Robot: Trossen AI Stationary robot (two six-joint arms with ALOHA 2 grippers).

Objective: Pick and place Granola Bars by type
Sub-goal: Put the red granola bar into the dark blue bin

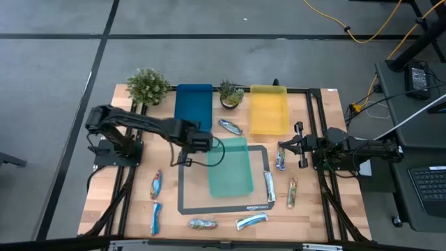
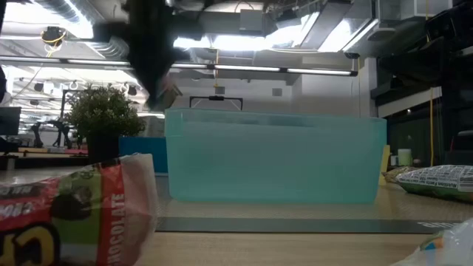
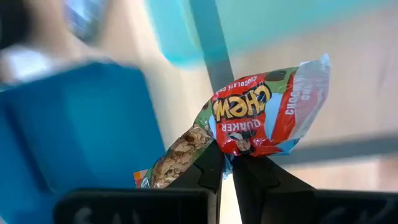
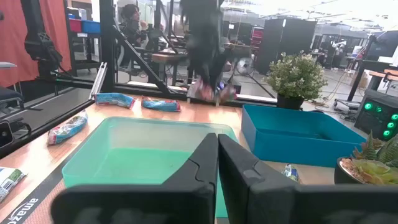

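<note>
One bar (image 3: 249,118) is pinched in my left pincer (image 3: 227,168), lifted between the blue tray (image 1: 194,104) and the teal tray (image 1: 231,167). Three trays look empty, so nearly all sorting is left. Eight bars lie on the worktop (image 1: 306,209). My right pincer (image 1: 283,146) waits shut.

Centre of table taken by teal tray (image 1: 231,166) on dark-edged mat (image 1: 187,209) — its walls block low passes across the middle. Blue tray (image 1: 194,104) and yellow tray (image 1: 269,108) line the far edge, small plant (image 1: 231,93) between them, larger plant (image 1: 147,86) at far left corner. Left arm (image 1: 132,124) spans the gap between blue and teal trays. Scattered granola bars (image 1: 156,184) lie on the near and side strips — open wood between them
</note>
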